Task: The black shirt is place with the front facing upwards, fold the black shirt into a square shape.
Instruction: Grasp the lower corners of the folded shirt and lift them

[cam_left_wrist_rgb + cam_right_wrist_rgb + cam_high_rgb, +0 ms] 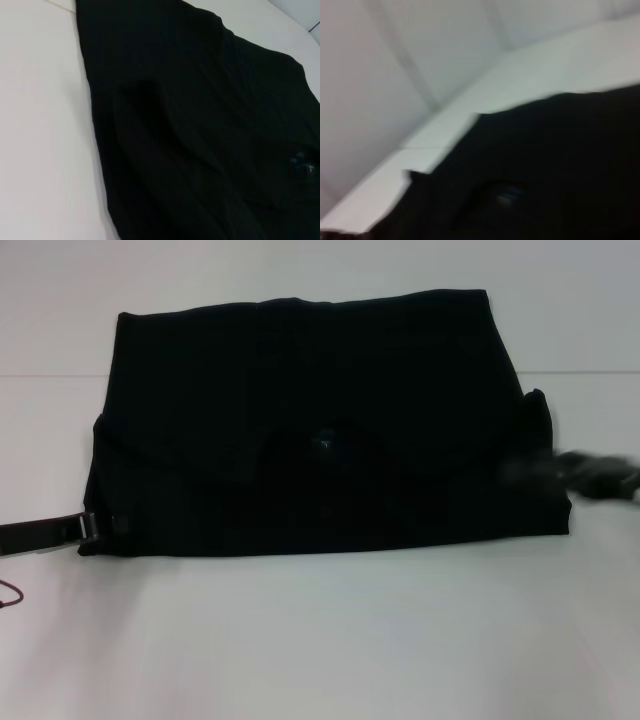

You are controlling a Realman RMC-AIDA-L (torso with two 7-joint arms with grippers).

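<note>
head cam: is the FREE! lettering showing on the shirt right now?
No. The black shirt lies partly folded with only plain black cloth and the small neck label showing.

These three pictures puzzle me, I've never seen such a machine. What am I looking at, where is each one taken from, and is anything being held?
A two-armed robot is folding a black shirt on a white table. The wide picture comes from a camera on its head, looking down. The shirt lies partly folded, its neck label showing. The other two come from cameras on the wrists, each close to the cloth. The left gripper sits at the shirt's near left corner; the right gripper, blurred, is at its right edge. Whether either actually grips the cloth cannot be seen.
</note>
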